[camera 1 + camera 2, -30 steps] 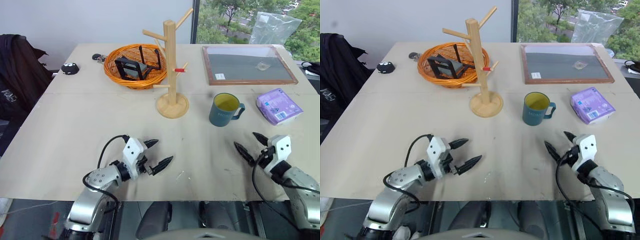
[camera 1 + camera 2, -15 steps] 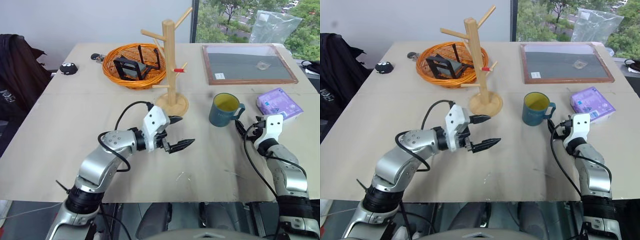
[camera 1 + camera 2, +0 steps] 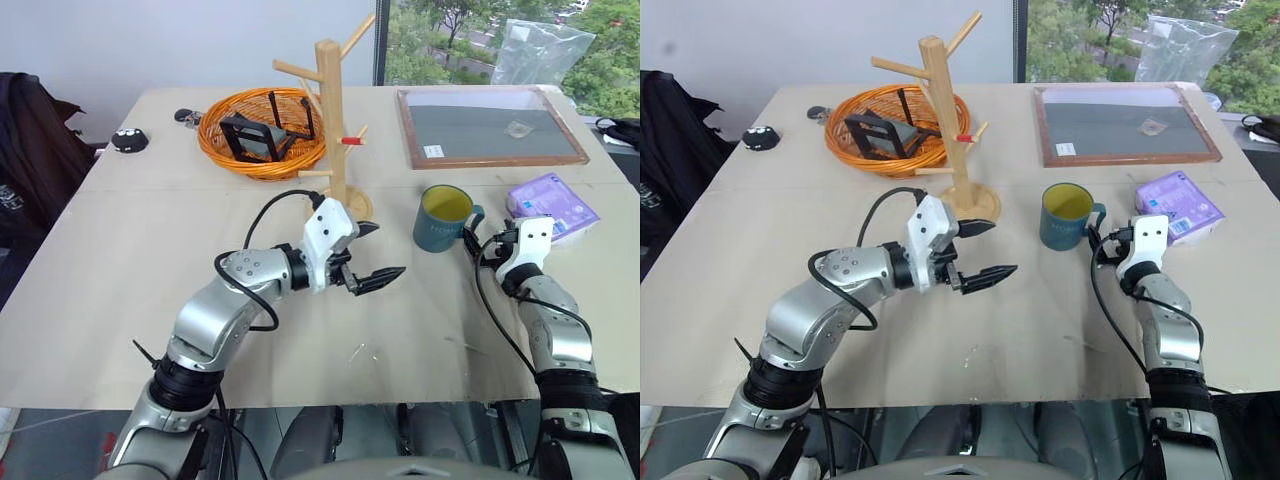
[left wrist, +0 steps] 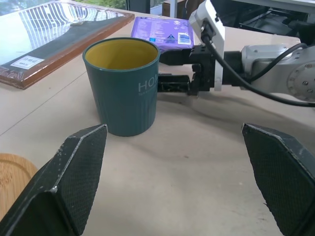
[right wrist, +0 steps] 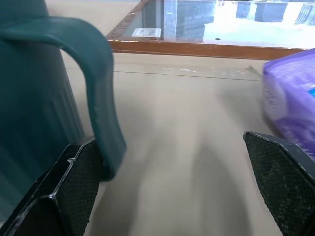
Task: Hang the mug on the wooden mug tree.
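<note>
On the worktop, the mug is stood upright, right of the mug tree.
The right tool is seen just beside the mug's handle, its fingers spread wide with one finger close by the handle loop, nothing held; the left tool is held above the worktop in front of the tree's base, fingers parted and empty; a basket and a purple pack are also seen.

The mug is set upright on the surface, right of the wooden mug tree. A basket lies behind-left of the tree; a framed board behind the mug.
</note>
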{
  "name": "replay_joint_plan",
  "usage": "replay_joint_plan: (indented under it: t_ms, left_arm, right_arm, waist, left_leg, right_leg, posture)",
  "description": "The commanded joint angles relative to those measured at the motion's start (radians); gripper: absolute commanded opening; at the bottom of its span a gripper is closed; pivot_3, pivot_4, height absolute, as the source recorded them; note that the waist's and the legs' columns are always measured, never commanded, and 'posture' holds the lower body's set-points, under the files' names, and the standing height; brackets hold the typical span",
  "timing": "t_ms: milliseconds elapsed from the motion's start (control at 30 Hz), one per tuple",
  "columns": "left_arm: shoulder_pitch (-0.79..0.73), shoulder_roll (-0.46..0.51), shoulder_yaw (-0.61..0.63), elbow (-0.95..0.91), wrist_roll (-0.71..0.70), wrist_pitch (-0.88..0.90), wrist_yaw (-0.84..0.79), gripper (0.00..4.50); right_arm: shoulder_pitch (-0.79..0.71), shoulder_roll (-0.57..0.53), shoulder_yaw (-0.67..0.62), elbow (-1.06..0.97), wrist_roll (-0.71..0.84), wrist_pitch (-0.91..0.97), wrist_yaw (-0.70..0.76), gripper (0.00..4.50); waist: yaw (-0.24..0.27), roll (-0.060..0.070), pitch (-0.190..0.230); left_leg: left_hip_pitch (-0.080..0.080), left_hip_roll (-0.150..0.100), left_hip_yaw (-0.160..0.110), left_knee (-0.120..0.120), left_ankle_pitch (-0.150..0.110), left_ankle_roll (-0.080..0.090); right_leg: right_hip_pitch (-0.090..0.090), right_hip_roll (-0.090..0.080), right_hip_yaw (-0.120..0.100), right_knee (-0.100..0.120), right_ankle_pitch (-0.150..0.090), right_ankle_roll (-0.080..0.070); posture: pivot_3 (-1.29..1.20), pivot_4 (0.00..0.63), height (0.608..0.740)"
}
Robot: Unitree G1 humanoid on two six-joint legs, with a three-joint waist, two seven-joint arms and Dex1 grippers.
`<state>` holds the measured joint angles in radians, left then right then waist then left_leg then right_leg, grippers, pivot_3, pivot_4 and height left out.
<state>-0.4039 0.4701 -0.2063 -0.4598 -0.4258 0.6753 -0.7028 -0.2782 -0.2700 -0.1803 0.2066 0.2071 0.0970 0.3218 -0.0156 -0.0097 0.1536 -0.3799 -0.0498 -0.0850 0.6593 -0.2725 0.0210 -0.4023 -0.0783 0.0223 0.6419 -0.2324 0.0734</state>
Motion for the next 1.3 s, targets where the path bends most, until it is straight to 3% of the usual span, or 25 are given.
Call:
replay_joint_plan:
  t_ms: [33, 133, 633, 733, 800, 1033, 1300]
  left_arm:
    - [-0.016, -0.004, 0.002, -0.039, 0.001, -0.007, 0.008, 4.5]
    - [-0.003, -0.008, -0.002, -0.041, 0.003, -0.012, 0.014, 4.5]
    - [0.061, -0.003, 0.006, -0.023, 0.042, -0.077, 0.012, 4.5]
    - [0.063, -0.01, 0.005, -0.024, 0.045, -0.079, 0.015, 4.5]
    - [0.066, -0.014, 0.003, -0.026, 0.047, -0.079, 0.017, 4.5]
    - [0.096, -0.016, 0.021, -0.035, 0.052, -0.092, 0.03, 4.5]
    - [0.224, -0.063, 0.139, -0.055, 0.0, -0.217, 0.052, 4.5]
  right_arm:
    - [-0.031, -0.003, 0.001, 0.018, 0.002, -0.047, 0.015, 3.16]
    - [-0.052, 0.0, 0.011, 0.06, 0.013, -0.067, 0.054, 1.67]
    - [-0.071, -0.004, 0.033, 0.062, 0.021, -0.111, 0.149, 1.67]
    - [-0.073, -0.009, 0.037, 0.062, 0.025, -0.103, 0.166, 0.87]
    - [-0.073, -0.009, 0.037, 0.062, 0.026, -0.099, 0.167, 0.04]
    - [-0.075, -0.029, 0.033, 0.028, 0.039, -0.064, 0.178, 0.04]
    - [-0.159, -0.184, 0.115, -0.282, 0.067, 0.195, 0.29, 0.04]
  waist:
    - [0.0, 0.0, 0.0]
    - [0.0, 0.0, 0.0]
    - [-0.001, 0.0, 0.0]
    - [-0.001, 0.0, 0.0]
    - [-0.001, 0.0, 0.0]
    - [0.0, 0.0, 0.0]
    - [-0.003, 0.001, 0.001]
  left_leg:
    - [0.0, 0.0, 0.0, 0.0, 0.0, 0.0]
    - [0.0, 0.0, 0.0, 0.0, 0.0, 0.0]
    - [0.0, 0.0, 0.0, 0.0, 0.0, 0.0]
    - [0.0, 0.0, 0.0, 0.0, 0.0, 0.0]
    - [0.0, 0.0, 0.0, 0.0, 0.0, 0.0]
    - [0.0, 0.0, 0.0, 0.0, 0.0, 0.0]
    - [-0.002, 0.001, 0.002, 0.0, 0.0, 0.0]
  right_leg:
    - [0.0, 0.0, 0.0, 0.0, 0.0, 0.0]
    - [0.0, 0.0, 0.0, 0.0, 0.0, 0.0]
    - [0.0, 0.0, 0.0, 0.0, 0.0, 0.0]
    - [0.0, 0.0, 0.0, 0.0, 0.0, 0.0]
    - [0.0, 0.0, 0.0, 0.0, 0.0, 0.0]
    - [0.0, 0.0, 0.0, 0.0, 0.0, 0.0]
    - [-0.004, 0.0, 0.002, 0.001, 0.0, 0.0]
  posture:
    - [0.0, 0.15, 0.74]
    - [0.0, 0.15, 0.74]
    - [0.0, 0.15, 0.74]
    - [0.0, 0.15, 0.74]
    - [0.0, 0.15, 0.74]
    - [0.0, 0.15, 0.74]
    - [0.0, 0.15, 0.74]
